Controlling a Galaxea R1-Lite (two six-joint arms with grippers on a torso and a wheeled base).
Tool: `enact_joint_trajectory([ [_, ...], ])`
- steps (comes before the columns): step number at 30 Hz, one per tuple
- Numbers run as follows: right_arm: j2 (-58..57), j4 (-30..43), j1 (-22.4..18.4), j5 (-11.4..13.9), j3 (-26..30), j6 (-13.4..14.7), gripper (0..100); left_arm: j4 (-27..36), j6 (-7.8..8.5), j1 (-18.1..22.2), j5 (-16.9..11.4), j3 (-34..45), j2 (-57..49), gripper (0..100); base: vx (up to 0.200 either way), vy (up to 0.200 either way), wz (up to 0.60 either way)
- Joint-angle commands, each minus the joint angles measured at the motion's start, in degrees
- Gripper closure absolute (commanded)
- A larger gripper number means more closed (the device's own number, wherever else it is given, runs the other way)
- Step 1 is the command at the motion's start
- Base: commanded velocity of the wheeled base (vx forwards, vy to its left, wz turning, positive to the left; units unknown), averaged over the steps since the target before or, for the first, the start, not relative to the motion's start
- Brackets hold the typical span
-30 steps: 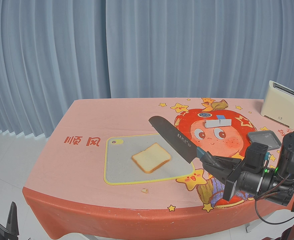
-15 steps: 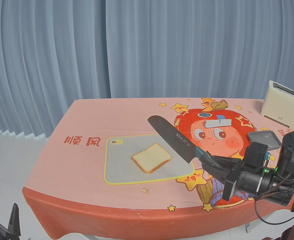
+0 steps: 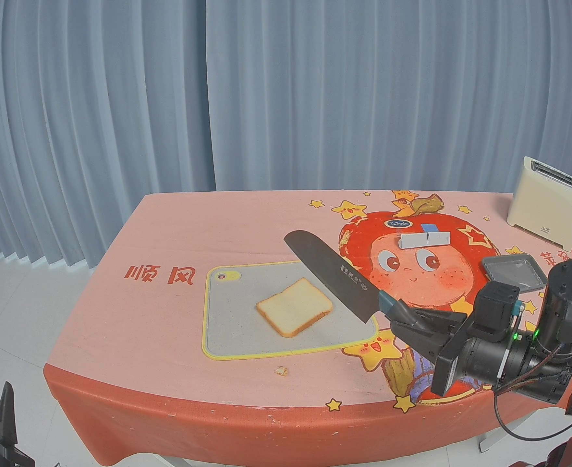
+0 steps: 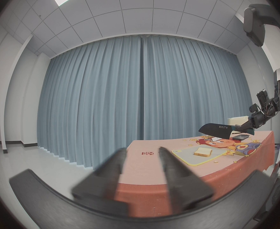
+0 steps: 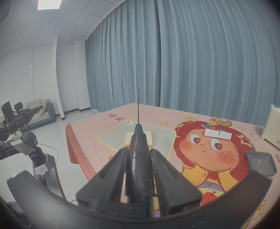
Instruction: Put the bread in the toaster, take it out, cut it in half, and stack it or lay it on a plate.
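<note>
Your stock on the counter (image 3: 169,228):
- One slice of bread (image 3: 294,307), whole and flat on the grey cutting board (image 3: 234,319) near the front edge.
- One knife (image 3: 330,272), handle clenched in your right tool (image 3: 410,319). Its blade is held on edge in the air over the board's right side, just beside the slice.
- One toaster (image 3: 548,201) at the far right corner.
- One dark tray (image 3: 514,271) in front of the toaster, by the right edge.
- Your left tool (image 4: 140,172), closing but holding nothing, off the front left corner.
</note>
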Motion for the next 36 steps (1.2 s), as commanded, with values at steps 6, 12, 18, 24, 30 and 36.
enact_joint_trajectory([
  [6,-0.1,0.1,0.1,0.0,0.0,-0.1,100,-0.2,0.17,0.0,0.1,1.0,-0.8,100,0.000,0.000,0.00],
  [12,-1.6,0.2,-0.2,0.1,-1.5,-0.3,100,-1.4,1.05,0.0,0.0,1.0,-0.8,100,0.000,0.000,0.00],
  [18,0.6,0.9,-2.0,0.3,-4.9,-0.3,100,-1.4,1.31,0.0,0.0,1.0,-0.8,100,0.000,0.000,0.00],
  [24,2.3,4.5,-2.1,0.9,-9.0,-1.0,100,-2.1,1.93,0.0,0.0,1.0,-0.8,100,0.000,0.000,0.00],
  [30,2.2,5.4,-1.8,1.4,-8.8,-0.8,100,-1.8,1.75,0.0,-0.2,1.0,-0.8,100,0.000,0.000,0.00],
  [36,4.1,5.0,-1.5,1.1,-7.3,-0.5,100,-2.0,2.72,-0.3,-3.4,-1.9,-0.2,100,0.000,0.000,0.00],
])
